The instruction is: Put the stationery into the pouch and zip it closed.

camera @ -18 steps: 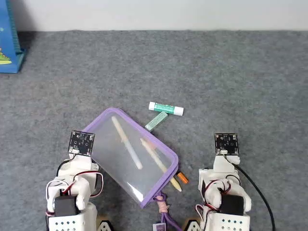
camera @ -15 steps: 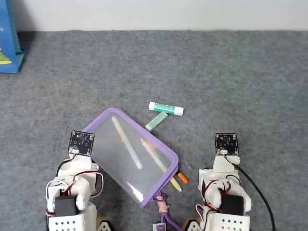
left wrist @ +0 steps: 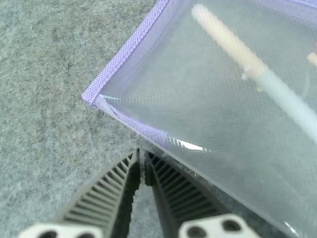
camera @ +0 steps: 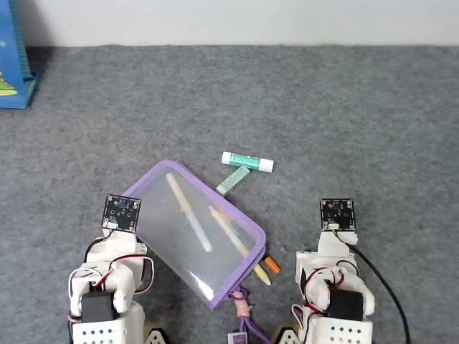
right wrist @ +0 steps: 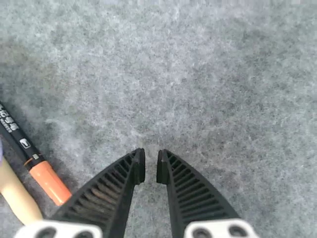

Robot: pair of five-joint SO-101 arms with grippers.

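We count one pouch (camera: pixel 188 247), clear with purple trim. It lies aslant on the worktop (camera: pixel 358 107) between the two arms and nearer the left arm (camera: pixel 107 287) than the right arm (camera: pixel 333 287). Two long pieces lie inside it: a cream and pale blue pen (camera: pixel 190 215), wholly within, and a cream pencil (camera: pixel 231 231) whose end pokes out past the edge nearest the right arm. One orange-capped marker (camera: pixel 272 265) lies just beside that end at the same edge; we cannot tell whether its barrel is inside the pouch or under it. Two pieces lie outside on the far side: a flat green eraser (camera: pixel 233 180) touching the pouch's rim, and one green and white glue stick (camera: pixel 247 162) just beyond it. A purple zip strap (camera: pixel 244 309) trails from the pouch's near corner. The high view gives us the whole layout, with each arm folded back at the near edge. The left wrist view brings in a corner of the pouch and the pen through its mesh-patterned film, with the left jaws clenched on nothing just short of the purple trim. The right wrist view reveals the marker's black barrel and the pencil's end, and the right jaws all but closed, grasping nothing, over bare surface. The worktop is covered in grey felt-like fabric. A white wall (camera: pixel 251 21) runs along its far side, and one blue box (camera: pixel 11 57) stands in the far left corner.
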